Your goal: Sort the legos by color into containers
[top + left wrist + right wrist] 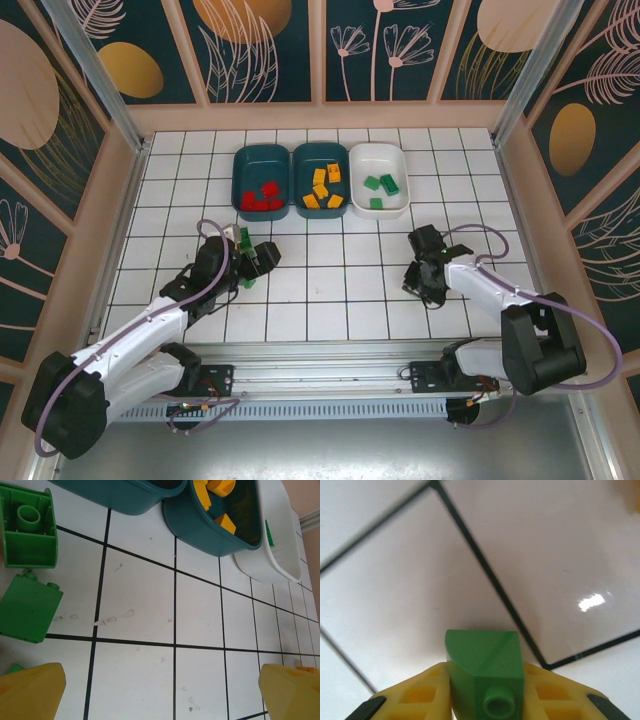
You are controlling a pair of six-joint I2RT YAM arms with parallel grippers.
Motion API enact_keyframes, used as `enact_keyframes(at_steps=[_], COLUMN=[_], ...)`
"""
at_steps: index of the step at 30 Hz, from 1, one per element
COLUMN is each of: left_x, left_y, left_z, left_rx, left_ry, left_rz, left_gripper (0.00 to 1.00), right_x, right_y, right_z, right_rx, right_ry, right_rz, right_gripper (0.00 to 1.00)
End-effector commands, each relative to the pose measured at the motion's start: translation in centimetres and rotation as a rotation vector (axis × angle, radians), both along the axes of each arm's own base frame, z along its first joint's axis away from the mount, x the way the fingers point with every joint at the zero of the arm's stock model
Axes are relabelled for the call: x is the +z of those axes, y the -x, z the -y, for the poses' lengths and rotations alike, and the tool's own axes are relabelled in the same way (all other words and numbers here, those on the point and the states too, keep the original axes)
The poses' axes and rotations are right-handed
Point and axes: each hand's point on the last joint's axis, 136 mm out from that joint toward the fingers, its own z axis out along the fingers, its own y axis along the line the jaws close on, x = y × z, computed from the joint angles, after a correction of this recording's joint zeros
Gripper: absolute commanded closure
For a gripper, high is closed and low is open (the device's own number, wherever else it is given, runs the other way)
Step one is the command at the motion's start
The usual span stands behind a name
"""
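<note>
Sorting so far: one dark teal plastic tray has the red bricks, the second dark teal tray has the yellow-orange bricks, and the white plastic tray has some green ones.
Right claw: pinching a small green plastic brick between its yellow fingers, low over the white tiled table and well apart from the trays.
Left claw: spread wide with nothing in it; two loose green bricks lie on the tiles near one fingertip.
Handling guess: looks light, rigid and a bit slick, so squeeze the flat side walls rather than the studs, or it might squirt out.
Where it goes: the white tray, by the look of it.
</note>
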Motion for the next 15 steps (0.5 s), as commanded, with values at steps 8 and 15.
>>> enact_keyframes(at_steps=[8, 15], left_x=[1.4, 1.7], left_y=[-0.5, 0.1], left_z=[0.7, -0.3], left_rx=[-0.009, 0.014], left_ry=[0.03, -0.001], left_rz=[0.004, -0.001], left_gripper=[0.02, 0.01], right_x=[10.9, 11.1], right_y=[-16.0, -24.7], right_z=[-5.0, -5.7], right_rx=[0.18, 0.193], right_ry=[0.054, 0.071], right_rz=[0.395, 0.434], right_gripper=[0.82, 0.75])
